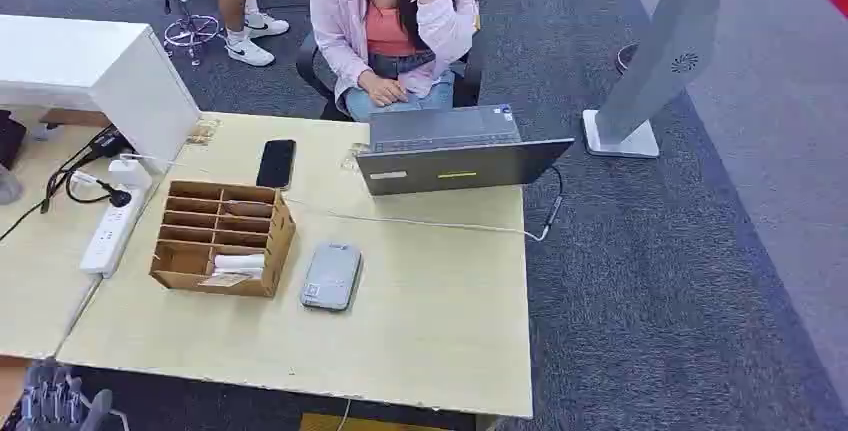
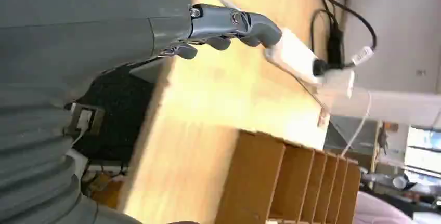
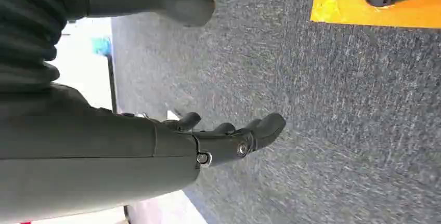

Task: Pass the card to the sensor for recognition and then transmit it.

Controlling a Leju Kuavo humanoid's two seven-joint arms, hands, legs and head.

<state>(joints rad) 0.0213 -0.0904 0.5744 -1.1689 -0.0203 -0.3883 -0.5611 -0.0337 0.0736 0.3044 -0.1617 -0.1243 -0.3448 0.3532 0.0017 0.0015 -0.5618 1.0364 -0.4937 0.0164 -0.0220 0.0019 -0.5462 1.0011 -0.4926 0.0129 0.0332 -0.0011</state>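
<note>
A white card (image 1: 239, 262) lies in the near compartment of a wooden slotted box (image 1: 222, 237) on the pale table (image 1: 420, 331). Right beside the box lies the grey card sensor (image 1: 331, 276), flat on the table. My left hand (image 1: 58, 398) is low at the table's near left corner, below its edge. In the left wrist view this hand (image 2: 229, 26) holds nothing, its fingers stretched out past the table edge (image 2: 171, 94) toward the white power strip. My right hand (image 3: 229, 135) hangs over grey carpet with loosely bent, spread fingers and nothing in it.
A black phone (image 1: 276, 163) and an open laptop (image 1: 455, 156) sit at the table's far side, where a person (image 1: 395, 26) is seated. A white power strip (image 1: 113, 231) with plugged cables lies left of the box. A grey stand (image 1: 660, 61) rises at the right.
</note>
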